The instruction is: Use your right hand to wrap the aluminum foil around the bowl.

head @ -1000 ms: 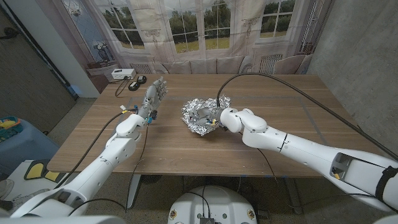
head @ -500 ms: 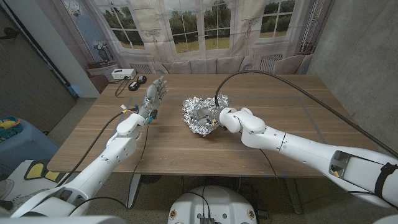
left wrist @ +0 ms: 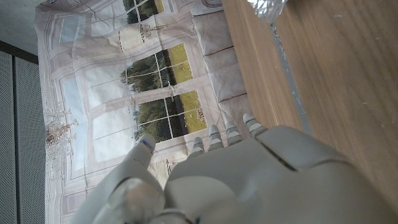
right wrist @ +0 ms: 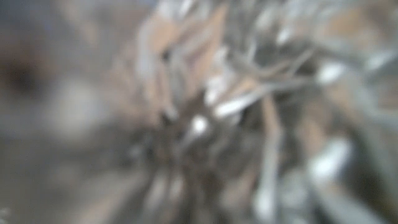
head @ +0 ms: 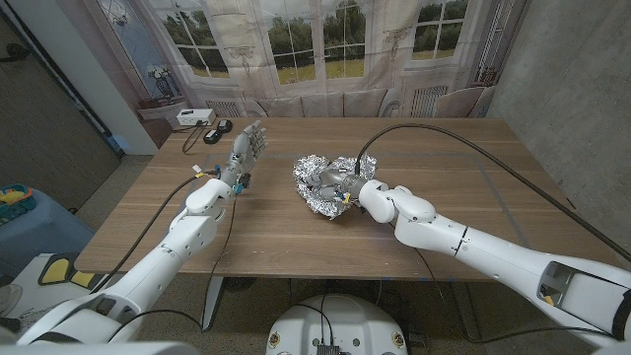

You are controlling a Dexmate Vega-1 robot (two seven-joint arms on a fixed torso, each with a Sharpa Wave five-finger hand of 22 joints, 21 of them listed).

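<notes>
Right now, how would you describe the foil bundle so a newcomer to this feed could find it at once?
Start at the wooden table and look near its middle. There sits the foil, a crinkled silver mass bunched up around what should be the bowl, with the right hand pressed against its side. It is the only shiny, crumpled thing there; the left hand stands apart, fingers spread.

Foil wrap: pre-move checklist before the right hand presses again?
1. Right hand on the aluminum foil: ok, it sits at the foil's right side, fingers in the crumpled mass.
2. Foil around the bowl: cannot tell, the bowl is hidden under the foil.
3. Right wrist view usable: not ok, blurred.
4. Left hand out of the way: ok, raised, fingers spread, holding nothing, left of the foil.
5. Foil well inside the table edges: ok, near the middle.
</notes>
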